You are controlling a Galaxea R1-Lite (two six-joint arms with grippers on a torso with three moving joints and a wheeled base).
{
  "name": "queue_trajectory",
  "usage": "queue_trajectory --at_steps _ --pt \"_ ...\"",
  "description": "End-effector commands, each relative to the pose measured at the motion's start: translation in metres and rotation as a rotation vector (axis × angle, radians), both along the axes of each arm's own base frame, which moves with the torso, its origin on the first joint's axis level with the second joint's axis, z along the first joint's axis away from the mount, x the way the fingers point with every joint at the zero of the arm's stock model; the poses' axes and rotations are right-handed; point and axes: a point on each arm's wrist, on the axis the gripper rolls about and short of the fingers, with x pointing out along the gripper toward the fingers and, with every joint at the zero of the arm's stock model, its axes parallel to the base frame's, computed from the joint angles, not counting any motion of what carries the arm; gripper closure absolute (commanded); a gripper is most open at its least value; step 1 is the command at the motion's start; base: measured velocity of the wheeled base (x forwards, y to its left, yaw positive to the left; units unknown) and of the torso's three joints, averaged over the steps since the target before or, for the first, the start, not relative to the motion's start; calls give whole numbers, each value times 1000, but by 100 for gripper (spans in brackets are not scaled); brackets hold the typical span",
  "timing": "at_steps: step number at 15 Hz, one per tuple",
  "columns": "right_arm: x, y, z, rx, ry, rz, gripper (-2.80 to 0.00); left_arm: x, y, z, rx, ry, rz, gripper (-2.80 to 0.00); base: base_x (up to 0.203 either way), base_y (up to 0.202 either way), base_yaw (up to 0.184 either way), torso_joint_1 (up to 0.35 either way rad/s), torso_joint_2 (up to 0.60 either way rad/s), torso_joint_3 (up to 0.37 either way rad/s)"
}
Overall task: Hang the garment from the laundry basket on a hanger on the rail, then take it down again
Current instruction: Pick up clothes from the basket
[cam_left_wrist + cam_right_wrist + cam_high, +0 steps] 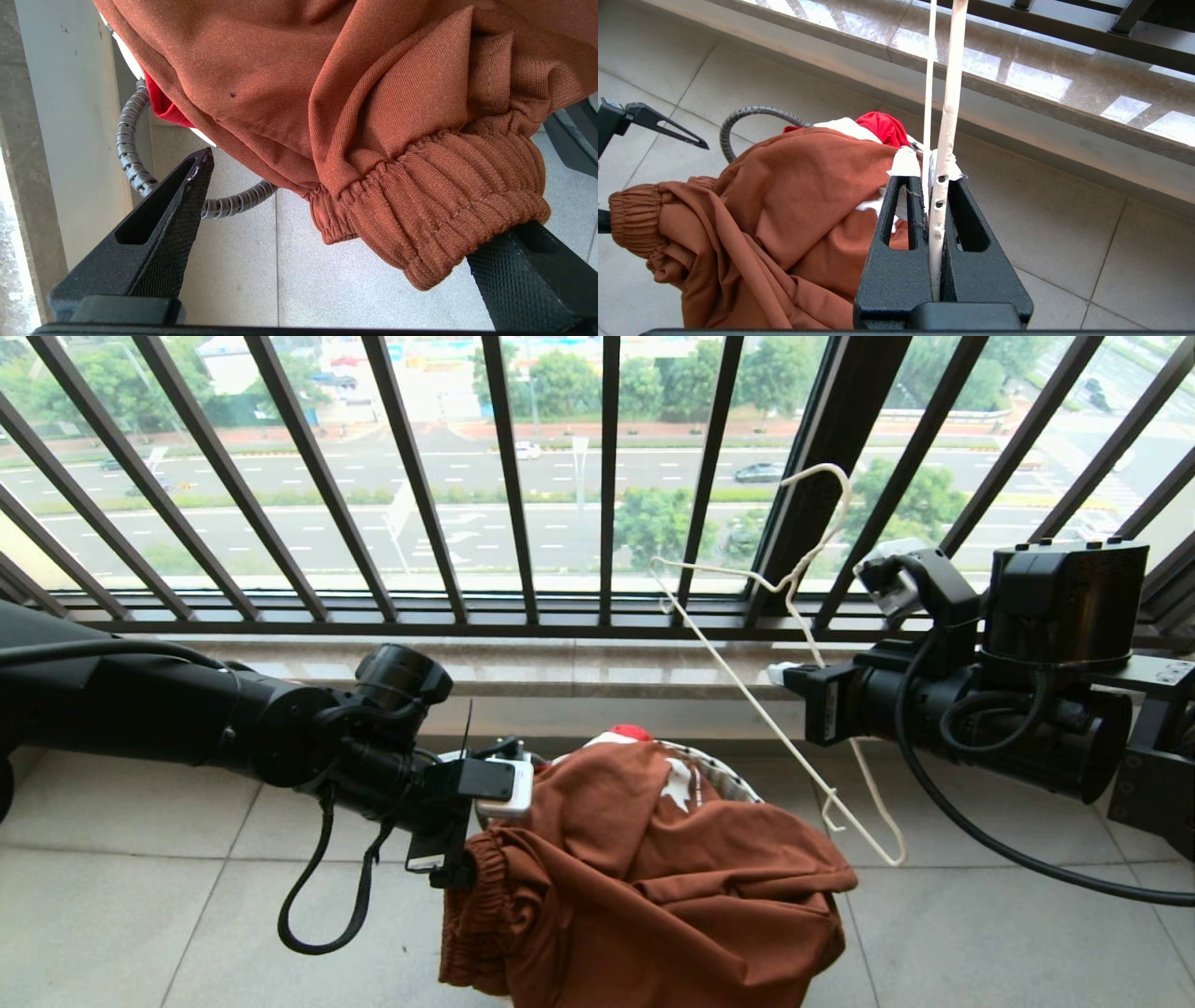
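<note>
- My left gripper (457,845) is low on the left, just beside the gathered waistband of the shorts (644,887). My two fingers (159,224) stand wide apart, and the waistband lies between them; I hold nothing.
- There is one pair of shorts, rust-brown. It lies in a heap over the one basket (724,775) and spills down its near side to the floor tiles (121,915). The waistband points to my left gripper, and the long side of the heap runs roughly from left to right.
- Something red (630,733) shows at the far edge of the basket, behind the shorts.
- One white wire hanger (775,709) is to the right of the basket. Its long axis goes on a slant: the hook is up by the black railing (509,476), and the lower corner hangs near the floor.
- My right gripper (936,186) is on the right, above the floor. Its fingers are pressed together on the wire of the hanger.
</note>
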Motion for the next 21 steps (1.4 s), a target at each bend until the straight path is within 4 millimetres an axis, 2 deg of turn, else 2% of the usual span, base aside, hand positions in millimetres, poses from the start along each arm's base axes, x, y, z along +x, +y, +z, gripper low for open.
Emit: queue_trajectory --at_steps 1,7,8,14,16,19,21 --pt "0 0 1 1 -4 1 0 -1 0 2 -1 -1 -6 -280 0 0 0 0 0 0" --pt "-1 0 1 2 -5 1 0 0 0 1 -19 15 -7 -280 0 0 0 0 0 0" --pt "-1 -1 1 3 -6 0 0 0 -1 1 -19 14 -8 0 0 0 0 0 0 0" --pt "-2 -1 3 5 -11 1 0 6 -3 6 -31 35 16 0 0 0 0 0 0 0" --pt "-5 -2 7 12 -25 1 0 17 -8 20 -58 69 43 0 0 0 0 0 0 0" --pt "-12 -5 15 23 -47 3 0 38 -17 45 -187 169 158 0 0 0 0 0 0 0" --pt "-15 -7 18 29 -59 3 0 36 -19 54 -229 275 235 0 0 0 0 0 0 0"
